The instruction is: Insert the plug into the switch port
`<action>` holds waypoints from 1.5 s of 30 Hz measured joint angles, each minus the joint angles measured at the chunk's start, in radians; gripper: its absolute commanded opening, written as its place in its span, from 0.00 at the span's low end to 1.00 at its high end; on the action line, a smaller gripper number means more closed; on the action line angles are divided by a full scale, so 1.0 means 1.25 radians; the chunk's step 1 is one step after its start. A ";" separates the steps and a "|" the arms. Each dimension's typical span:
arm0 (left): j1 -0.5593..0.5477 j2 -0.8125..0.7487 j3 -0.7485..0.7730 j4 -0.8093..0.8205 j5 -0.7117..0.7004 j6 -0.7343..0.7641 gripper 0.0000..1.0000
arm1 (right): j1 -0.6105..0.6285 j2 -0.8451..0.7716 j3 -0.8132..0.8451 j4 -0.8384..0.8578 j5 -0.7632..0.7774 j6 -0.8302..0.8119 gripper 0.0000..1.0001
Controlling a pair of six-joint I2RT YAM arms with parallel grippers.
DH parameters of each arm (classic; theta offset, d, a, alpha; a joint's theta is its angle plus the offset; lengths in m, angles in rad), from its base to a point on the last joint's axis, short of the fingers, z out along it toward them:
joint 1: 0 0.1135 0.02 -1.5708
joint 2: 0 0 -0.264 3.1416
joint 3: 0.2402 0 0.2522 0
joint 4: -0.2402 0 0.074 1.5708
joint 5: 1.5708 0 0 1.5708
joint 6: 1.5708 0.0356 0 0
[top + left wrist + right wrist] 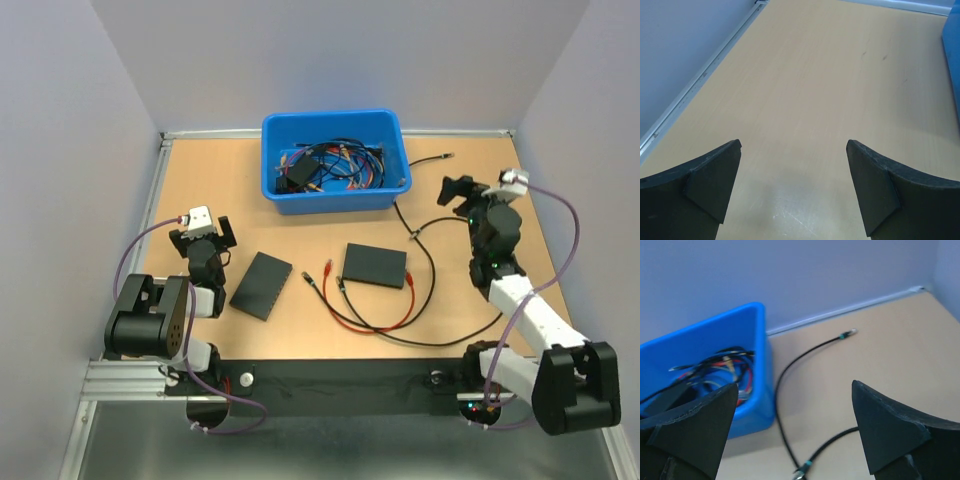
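The plug (327,267) lies on the table (200,180), on the end of a red cable (375,325) that loops in front of the switch (375,265), just left of it. A black cable (432,270) runs nearby. Behind stands a blue bin (330,202) of wires. The left gripper (794,146) and the right gripper (795,386) both gape wide, holding nothing

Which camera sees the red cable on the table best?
The top external view: the whole red cable shows there, looping beside a black box. The left wrist view shows bare table; the right wrist view shows the blue bin, not it.
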 measured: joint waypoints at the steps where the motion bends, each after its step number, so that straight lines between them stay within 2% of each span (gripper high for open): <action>1: 0.000 0.000 0.000 0.000 0.000 0.000 0.99 | 0.002 -0.013 0.036 -0.044 -0.023 0.014 1.00; 4: 0.000 0.000 0.000 0.001 0.000 0.000 0.99 | 0.057 -0.051 0.150 -0.199 -0.108 0.042 1.00; 7: 0.000 0.000 0.000 0.001 0.000 0.000 0.99 | 0.104 -0.096 0.190 -0.277 -0.202 0.067 1.00; 12: 0.000 0.000 0.000 0.001 0.000 0.000 0.99 | 0.118 -0.152 0.154 -0.258 -0.371 0.226 1.00; 17: 0.000 0.000 0.000 0.001 0.000 0.000 0.99 | 0.144 -0.053 0.144 -0.277 -0.505 0.302 1.00; 21: 0.000 0.000 0.000 0.001 0.000 0.000 0.99 | 0.279 -0.030 0.174 -0.424 -0.462 0.259 0.93; 22: 0.000 0.000 0.000 0.001 0.000 0.000 0.99 | 0.311 -0.030 0.186 -0.456 -0.446 0.247 0.85; 26: 0.000 0.000 0.000 0.001 0.000 0.000 0.99 | 0.389 -0.032 0.210 -0.526 -0.383 0.219 0.69; 29: 0.000 0.000 0.000 0.001 0.000 0.000 0.99 | 0.453 -0.008 0.210 -0.580 -0.327 0.219 0.67; 32: 0.000 0.000 0.000 0.001 0.000 0.000 0.99 | 0.536 0.056 0.209 -0.613 -0.271 0.222 0.61; 36: 0.000 0.000 0.000 0.001 0.000 0.000 0.99 | 0.625 0.126 0.196 -0.659 -0.217 0.244 0.61; 42: 0.001 0.000 0.000 0.001 0.001 0.000 0.99 | 0.631 0.162 0.196 -0.675 -0.158 0.255 0.61; 45: 0.001 -0.004 0.000 -0.002 -0.002 -0.001 0.99 | 0.631 0.178 0.196 -0.675 -0.143 0.256 0.57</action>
